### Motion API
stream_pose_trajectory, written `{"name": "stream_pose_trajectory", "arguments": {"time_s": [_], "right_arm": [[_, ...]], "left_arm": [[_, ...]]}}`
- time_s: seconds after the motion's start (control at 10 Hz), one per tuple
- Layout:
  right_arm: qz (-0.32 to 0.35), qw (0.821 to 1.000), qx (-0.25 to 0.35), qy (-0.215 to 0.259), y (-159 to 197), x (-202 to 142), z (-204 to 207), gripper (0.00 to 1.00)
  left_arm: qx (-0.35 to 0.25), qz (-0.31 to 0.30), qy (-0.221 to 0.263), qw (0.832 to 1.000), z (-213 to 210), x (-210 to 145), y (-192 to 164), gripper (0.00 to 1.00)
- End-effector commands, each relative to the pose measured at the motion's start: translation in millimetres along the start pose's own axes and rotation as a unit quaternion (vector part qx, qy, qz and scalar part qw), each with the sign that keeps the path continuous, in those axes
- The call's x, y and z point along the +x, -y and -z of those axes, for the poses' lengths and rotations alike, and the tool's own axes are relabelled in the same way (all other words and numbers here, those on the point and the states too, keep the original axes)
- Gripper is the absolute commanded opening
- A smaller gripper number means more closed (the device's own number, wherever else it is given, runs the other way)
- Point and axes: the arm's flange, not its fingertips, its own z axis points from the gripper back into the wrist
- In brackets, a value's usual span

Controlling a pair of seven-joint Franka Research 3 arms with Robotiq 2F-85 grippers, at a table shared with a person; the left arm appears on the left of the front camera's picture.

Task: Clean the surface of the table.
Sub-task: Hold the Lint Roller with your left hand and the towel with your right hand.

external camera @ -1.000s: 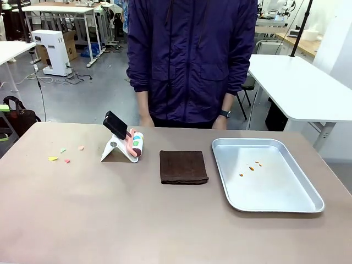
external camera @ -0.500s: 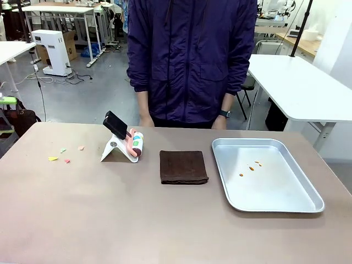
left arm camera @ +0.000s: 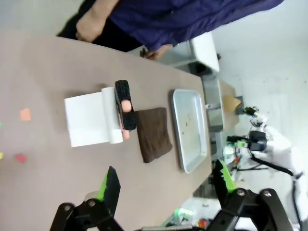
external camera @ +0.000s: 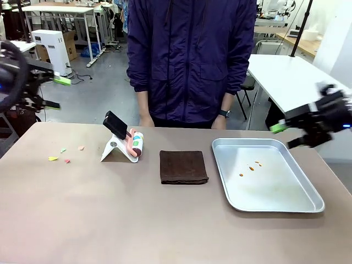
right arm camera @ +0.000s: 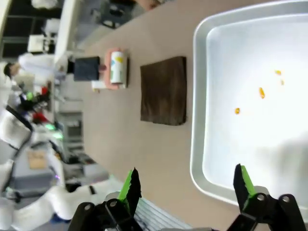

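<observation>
Left gripper (external camera: 58, 92) newly in at left edge, released, right gripper (external camera: 283, 136) newly near tray (external camera: 275, 209), released, scraps (external camera: 53, 158) on table (external camera: 110, 220) unmoved

The left hand (external camera: 59, 92) and right hand (external camera: 285, 136) are black with green pads (external camera: 62, 81); the person (external camera: 192, 60) wears a dark purple zipped jacket (external camera: 165, 77) and a black wristwatch (external camera: 225, 114).

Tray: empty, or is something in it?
Not empty: a few small orange crumbs lie on the floor of the tray.

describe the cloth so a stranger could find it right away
On the brown table, look near the middle, between the white phone stand and the silver tray. The cloth lies flat there: a dark brown folded square, the only fabric.
</observation>
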Motion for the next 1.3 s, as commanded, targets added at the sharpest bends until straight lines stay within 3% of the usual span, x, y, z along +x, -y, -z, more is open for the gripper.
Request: {"name": "stream_pose_trajectory", "arguments": {"time_s": [0.0,0.2,0.4,0.5,0.8,1.2], "right_arm": [[-0.040,0.997,-0.040,-0.044,-21.6,37.3,47.9,1.00],[-0.042,0.994,-0.078,-0.057,-49.1,52.4,118.8,1.00],[0.011,0.992,-0.128,0.006,-66.9,64.8,182.6,1.00],[0.026,0.992,-0.124,0.025,-73.1,67.3,203.0,1.00],[0.026,0.982,-0.171,0.075,-79.1,55.4,253.2,1.00],[0.010,0.986,-0.167,0.013,-80.7,43.8,263.6,1.00]], "left_arm": [[0.055,-0.005,-0.042,0.998,32.9,27.9,4.6,1.00],[0.078,-0.016,-0.066,0.995,73.1,41.5,10.6,1.00],[0.099,-0.011,-0.092,0.991,100.8,46.7,10.9,1.00],[0.116,-0.016,-0.102,0.988,112.4,48.8,8.9,1.00],[0.145,-0.015,-0.138,0.980,142.1,48.2,0.3,1.00],[0.150,-0.021,-0.138,0.979,150.5,47.7,-2.9,1.00]]}}
